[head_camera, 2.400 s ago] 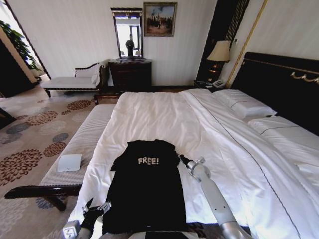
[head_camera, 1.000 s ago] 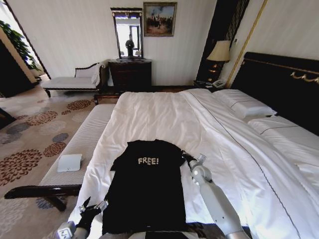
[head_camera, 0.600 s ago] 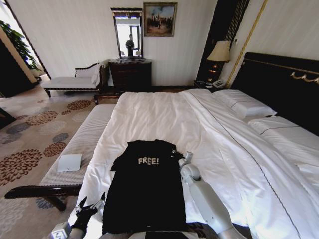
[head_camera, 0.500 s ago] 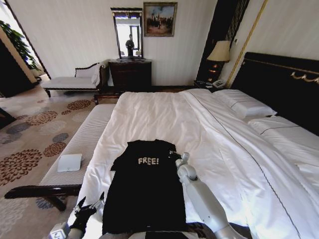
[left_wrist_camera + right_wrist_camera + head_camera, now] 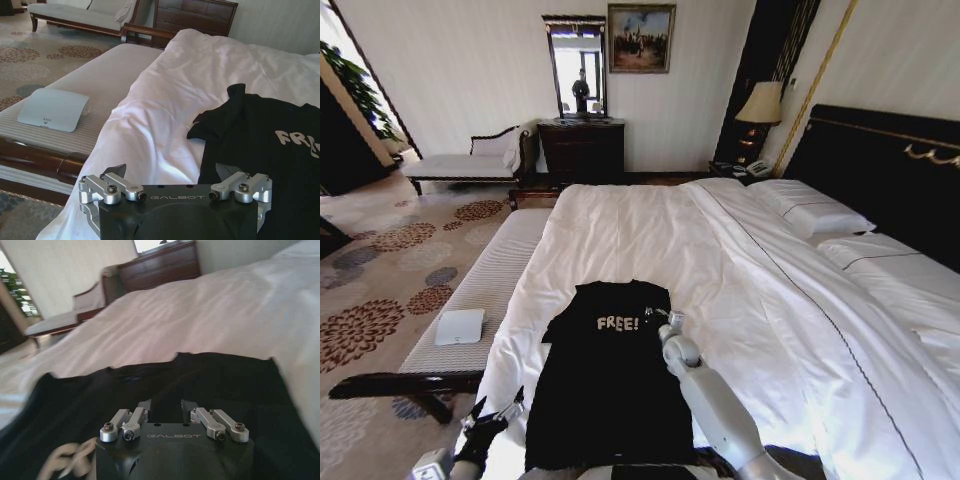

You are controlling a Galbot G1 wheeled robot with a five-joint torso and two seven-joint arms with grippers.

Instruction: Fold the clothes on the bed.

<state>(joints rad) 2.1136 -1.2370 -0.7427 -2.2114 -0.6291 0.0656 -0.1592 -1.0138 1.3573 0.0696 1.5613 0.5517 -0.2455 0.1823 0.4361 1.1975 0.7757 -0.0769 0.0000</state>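
A: Item one, the clothes?

B: One black T-shirt (image 5: 612,375), white "FREE!" print facing up, lying flat on the bed (image 5: 740,260) at the near edge, about 6 o'clock of the mattress as I see it from the head camera. The collar points toward 12 o'clock and the hem toward me. The right sleeve is folded in; the left one still sticks out.

A: Item two, right tool?

B: My right tool (image 5: 663,318) sits over the shirt's shoulder on that side, at about 1 o'clock of the print. In the right wrist view the right tool (image 5: 166,408) has its jaws drawn narrow with black cloth behind them. I judge it no longer pinched on the shirt, though the tips are partly lost in the dark fabric.

A: Item three, left tool?

B: My left tool (image 5: 492,412) hangs off the shirt's lower corner, at about 8 o'clock of the garment, just beside the cloth. In the left wrist view the left tool (image 5: 170,173) has its jaws spread wide and holds nothing.

A: Step in hand?

B: My judgement: letting go after folding in the right sleeve. The sleeve grip looks released; the hem corner is not yet gripped.

A: Next move calls for?

B: Bringing the left tool onto the hem corner and pinching one layer without catching the sheet.
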